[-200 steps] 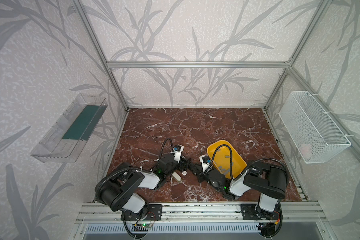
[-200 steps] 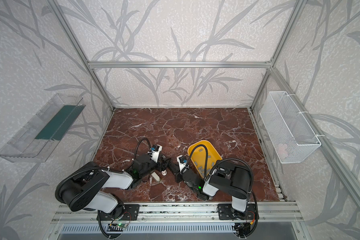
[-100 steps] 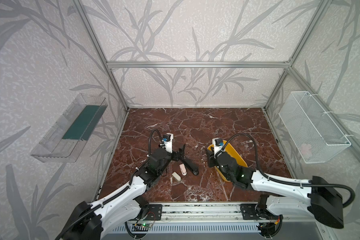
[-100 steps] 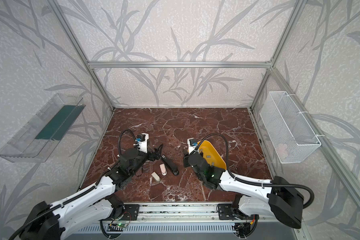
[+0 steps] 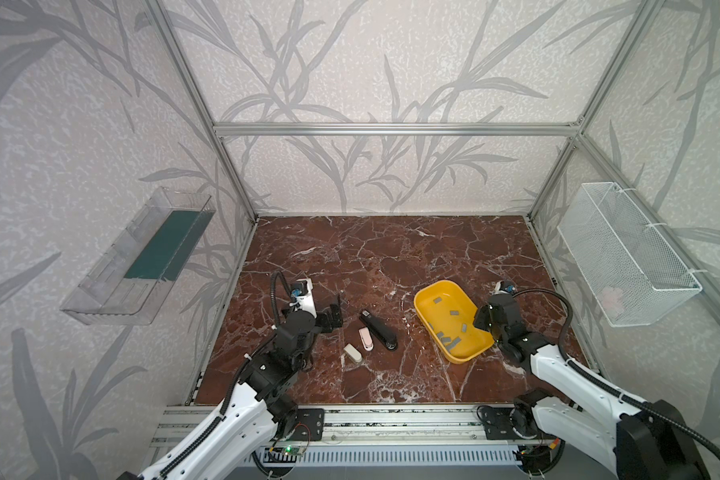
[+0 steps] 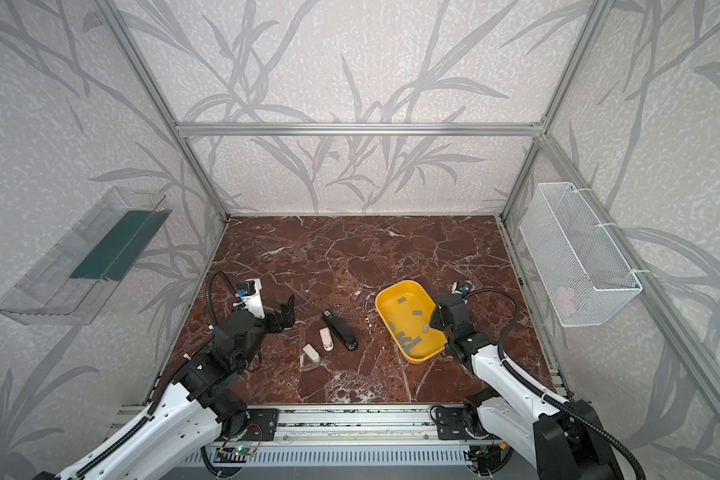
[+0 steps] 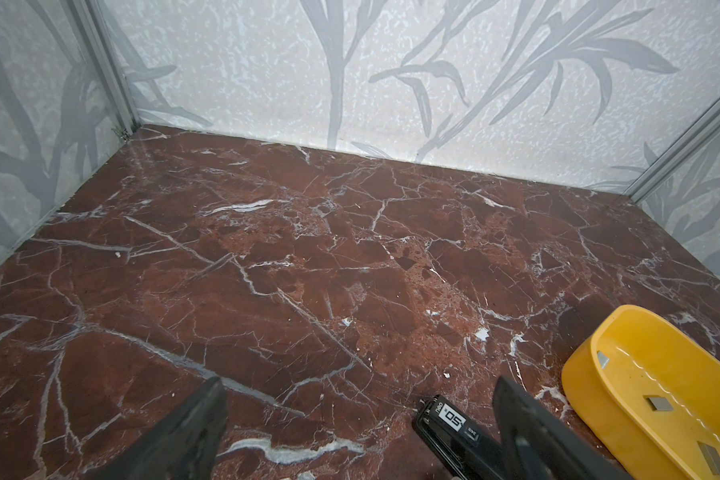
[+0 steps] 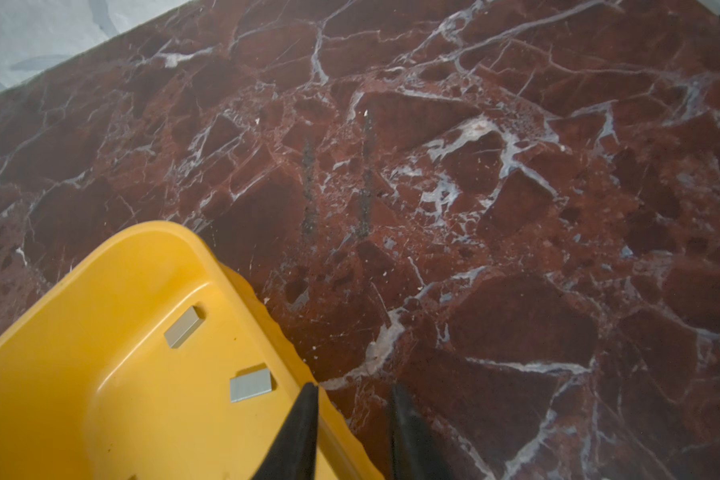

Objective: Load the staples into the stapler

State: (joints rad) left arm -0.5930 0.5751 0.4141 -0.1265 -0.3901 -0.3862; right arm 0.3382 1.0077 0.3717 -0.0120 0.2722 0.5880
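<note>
Holds left tool (image 7: 358,379) spread wide over desk (image 7: 267,249) beside black stapler (image 5: 378,330); poises right tool (image 8: 352,390) narrowly parted astride yellow tray (image 8: 163,232) rim, clamped or not cannot tell; leaves staples (image 8: 250,384) loose inside tray

The left arm (image 5: 242,415) and right arm (image 5: 558,374) both stretched forward, elbows low. The left pincer (image 5: 333,313) pointed toward the middle, its jaws spread wide with nothing between them. The right pincer (image 8: 354,415) tilted downward, its dark fingers (image 8: 304,428) parted by a narrow gap and gripping nothing.
</note>
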